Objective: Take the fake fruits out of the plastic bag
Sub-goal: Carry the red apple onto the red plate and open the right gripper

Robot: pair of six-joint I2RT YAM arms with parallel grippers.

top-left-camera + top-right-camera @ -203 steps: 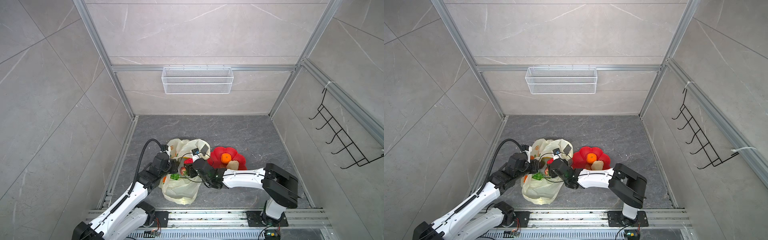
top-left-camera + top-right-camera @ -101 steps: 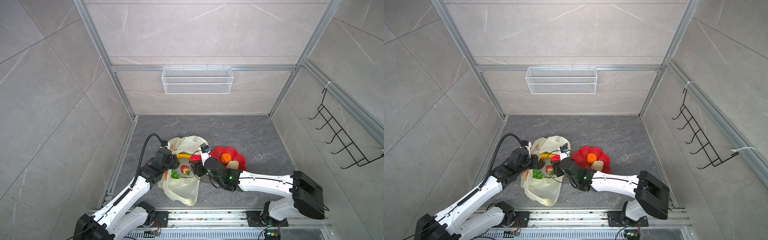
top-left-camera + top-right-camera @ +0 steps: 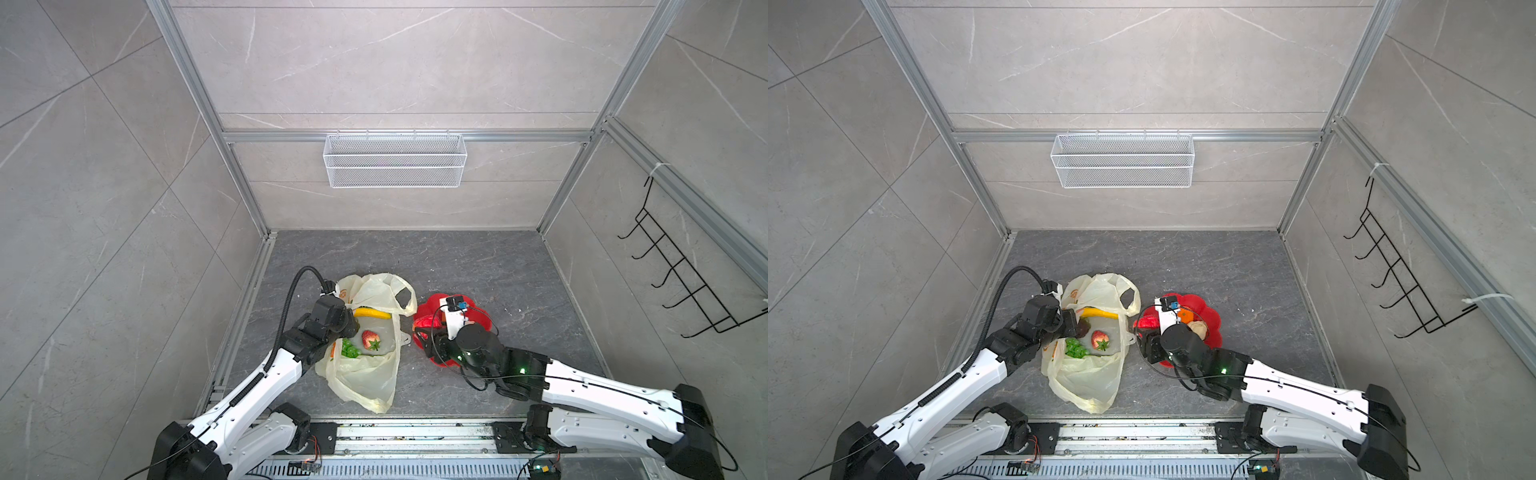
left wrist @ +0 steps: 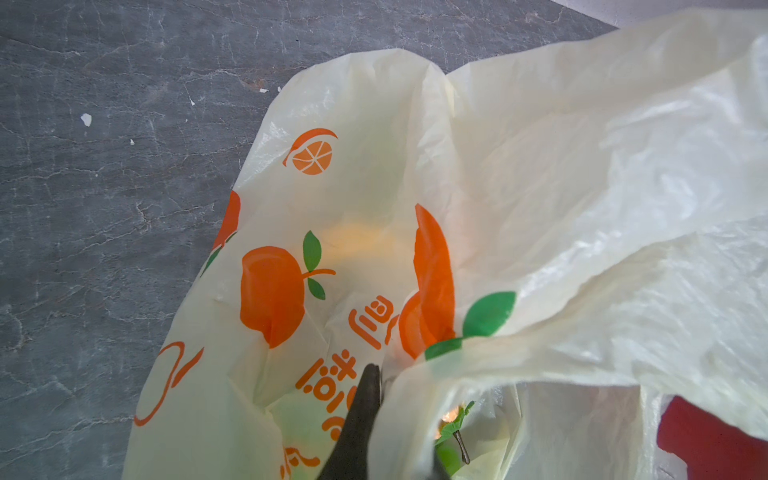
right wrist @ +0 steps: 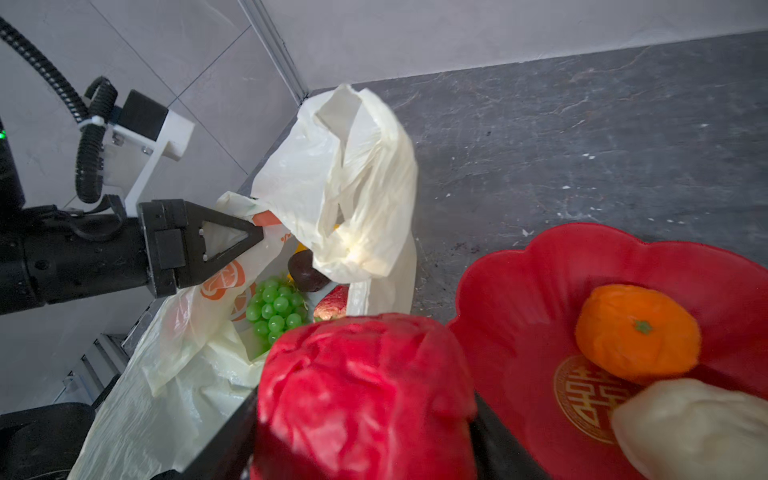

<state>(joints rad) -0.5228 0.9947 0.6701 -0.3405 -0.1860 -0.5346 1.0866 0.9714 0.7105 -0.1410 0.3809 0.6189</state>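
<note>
Floor: dark grey stone floor (image 3: 457,266), boxed in by pale tiled walls.
Left gripper (image 5: 253,237): I had it closed tight, pinching the plastic bag (image 3: 365,374) by its rim.
Bag: it lay on the floor, mouth open; thin limp film, likely slippery, so a rim fold seemed the surest hold.
Inside: banana (image 3: 372,312), maroon fruit (image 5: 305,270), strawberry (image 3: 370,340), grapes (image 5: 274,307); probably light, hard and smooth.
Right gripper (image 3: 424,334): partly open, clamped across a lumpy red fruit (image 5: 365,382), between bag and red plate (image 5: 540,291).
Plate: it held an orange (image 5: 638,332) and a pale fruit (image 5: 698,428).
</note>
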